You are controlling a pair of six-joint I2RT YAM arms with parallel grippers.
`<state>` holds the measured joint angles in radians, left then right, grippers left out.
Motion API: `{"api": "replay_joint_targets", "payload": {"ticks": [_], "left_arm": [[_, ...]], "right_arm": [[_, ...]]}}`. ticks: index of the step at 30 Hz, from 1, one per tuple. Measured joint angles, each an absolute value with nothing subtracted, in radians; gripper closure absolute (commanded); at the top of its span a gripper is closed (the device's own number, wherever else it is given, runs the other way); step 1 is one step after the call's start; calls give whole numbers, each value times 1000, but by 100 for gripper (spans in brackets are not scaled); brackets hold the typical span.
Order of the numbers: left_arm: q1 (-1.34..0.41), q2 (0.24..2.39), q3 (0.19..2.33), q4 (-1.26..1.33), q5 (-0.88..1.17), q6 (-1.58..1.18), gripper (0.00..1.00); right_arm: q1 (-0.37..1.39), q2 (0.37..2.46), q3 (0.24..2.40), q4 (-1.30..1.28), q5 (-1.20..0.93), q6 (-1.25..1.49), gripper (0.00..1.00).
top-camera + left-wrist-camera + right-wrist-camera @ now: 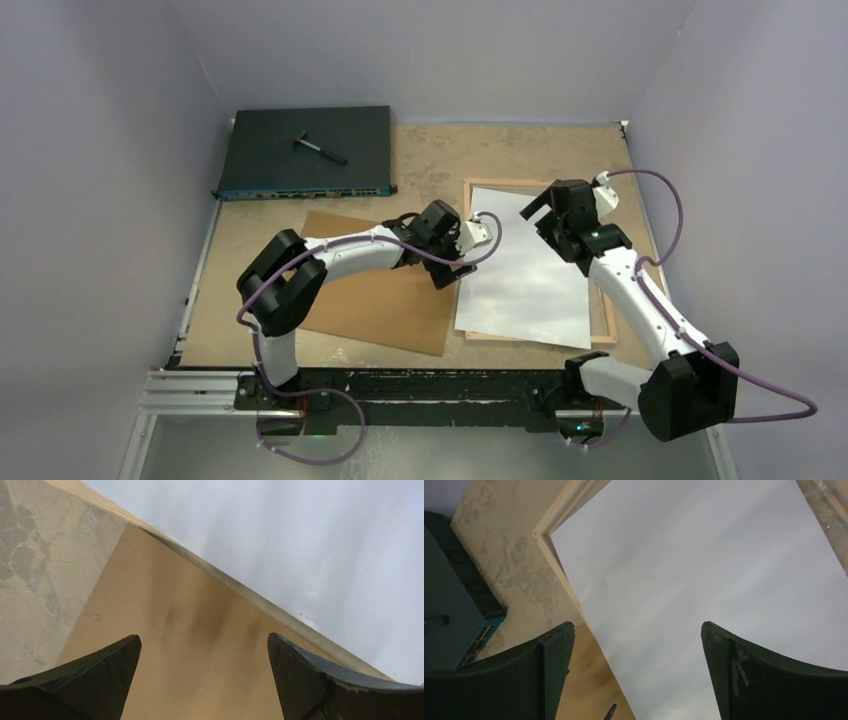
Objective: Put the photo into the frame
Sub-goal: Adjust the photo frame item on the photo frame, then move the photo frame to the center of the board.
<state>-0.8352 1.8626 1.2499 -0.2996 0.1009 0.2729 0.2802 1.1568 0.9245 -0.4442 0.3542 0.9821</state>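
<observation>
Both empty: left fingers [452, 272] and right fingers [537, 215] gape wide. Photo [525, 265] lies white back up on the frame [500, 182], seemingly askew over its left rail; seating it square remains.

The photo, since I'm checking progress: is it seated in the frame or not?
Not seated. The photo lies white side up, skewed across the frame, overlapping its left rail.
</observation>
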Motion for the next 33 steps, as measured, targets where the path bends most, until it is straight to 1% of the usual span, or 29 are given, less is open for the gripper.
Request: {"api": "replay_joint_targets", "payload": {"ticks": [10,15,23,27,33], "left_arm": [[-924,1888,1213,-199,7,280,2],[-937,1925,1222,-173,-61,294,1],[-941,1914,1190,-122,-160,342,0],[-904,1873,1142,-127,-178,361,0],[-789,1809,1082,-177,-203,384,0]], "right_arm": [[150,1156,891,-393,269,982,1],[88,1156,891,-364,240,978,1],[21,1158,891,-337,216,955,1],[-10,1174,891,-318,216,943,1],[-89,1238,891,-288,224,919,1]]}}
